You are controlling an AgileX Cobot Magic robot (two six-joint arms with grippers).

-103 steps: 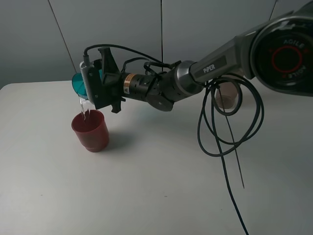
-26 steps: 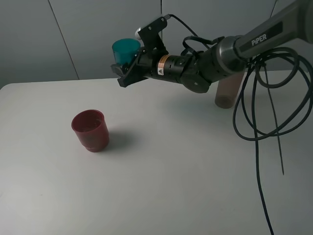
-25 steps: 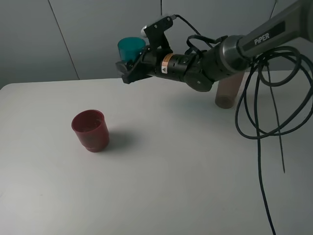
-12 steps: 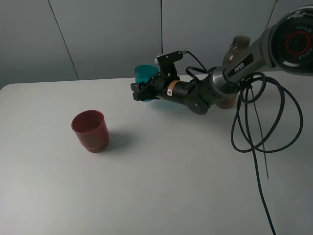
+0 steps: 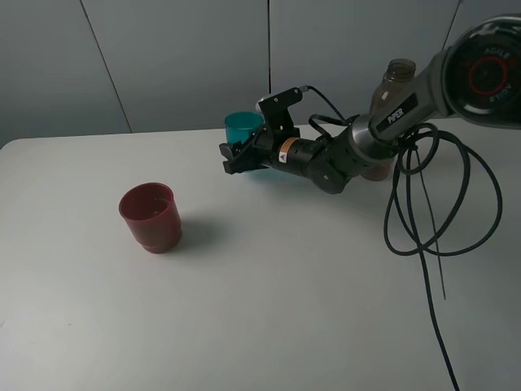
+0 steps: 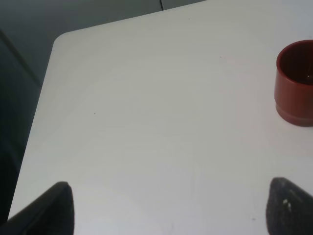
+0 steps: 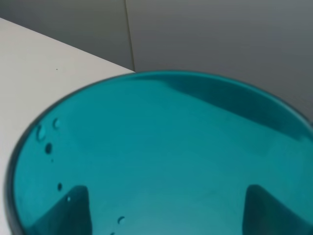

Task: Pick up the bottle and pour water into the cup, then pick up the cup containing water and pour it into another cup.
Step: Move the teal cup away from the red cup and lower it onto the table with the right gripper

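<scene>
Since half a second ago your right arm barely shifted, the teal cup sitting upright near the table's far edge; four seconds back it was tipped over the red cup. Your right gripper is clamped on the teal cup; the red one stands well apart, nothing between them. Bottle pokes up behind the arm, half hidden, cables draped nearby. Only the right wrist view shows droplets inside the teal cup; the left wrist view shows the left gripper's fingers spread wide, empty.

Glossy translucent teal plastic cup
</scene>
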